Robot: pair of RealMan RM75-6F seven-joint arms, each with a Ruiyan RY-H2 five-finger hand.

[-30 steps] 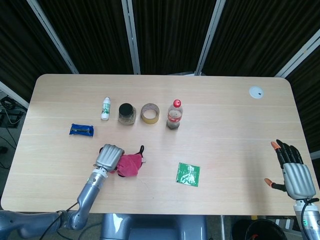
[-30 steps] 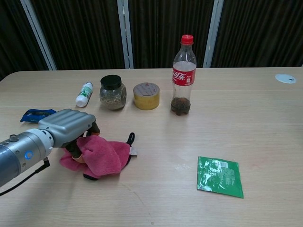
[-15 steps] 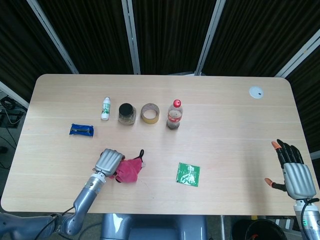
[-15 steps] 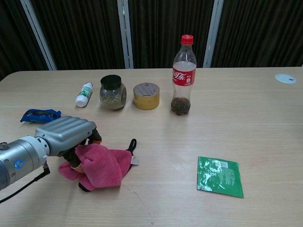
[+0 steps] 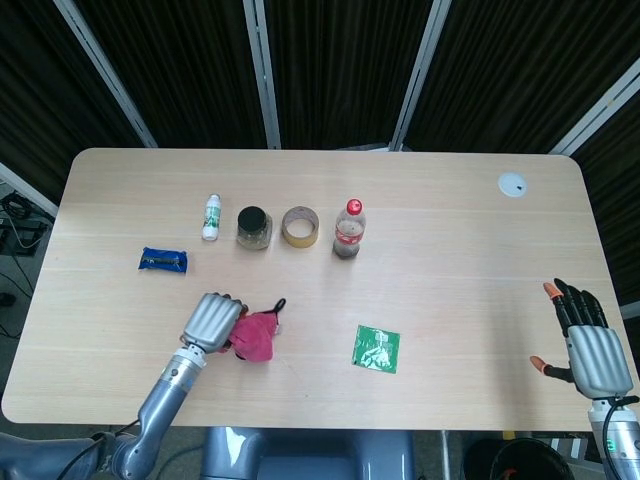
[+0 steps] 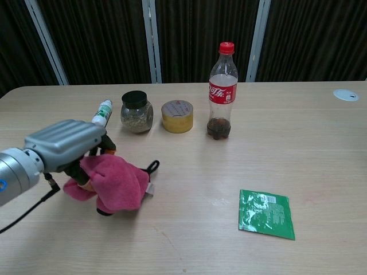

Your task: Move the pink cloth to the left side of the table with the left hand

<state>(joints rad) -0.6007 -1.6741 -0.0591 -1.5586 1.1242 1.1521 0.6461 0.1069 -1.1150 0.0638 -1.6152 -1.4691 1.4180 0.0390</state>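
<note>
My left hand (image 5: 212,322) (image 6: 64,144) grips the pink cloth (image 5: 257,336) (image 6: 114,183) at the front left of the table. The cloth is bunched and hangs from the fingers, raised off the wood in the chest view, with a black loop (image 6: 152,167) sticking out on its right. My right hand (image 5: 590,348) is held up above the table's front right edge with fingers spread and nothing in it; the chest view does not show it.
A blue packet (image 5: 163,260) lies left of the hand. Behind stand a white bottle (image 5: 211,216), a dark-lidded jar (image 5: 254,227), a tape roll (image 5: 299,226) and a cola bottle (image 5: 348,229). A green sachet (image 5: 376,348) lies right of the cloth.
The left hand has lifted the pink cloth off the table and carried it slightly left. The right hand has not moved.
</note>
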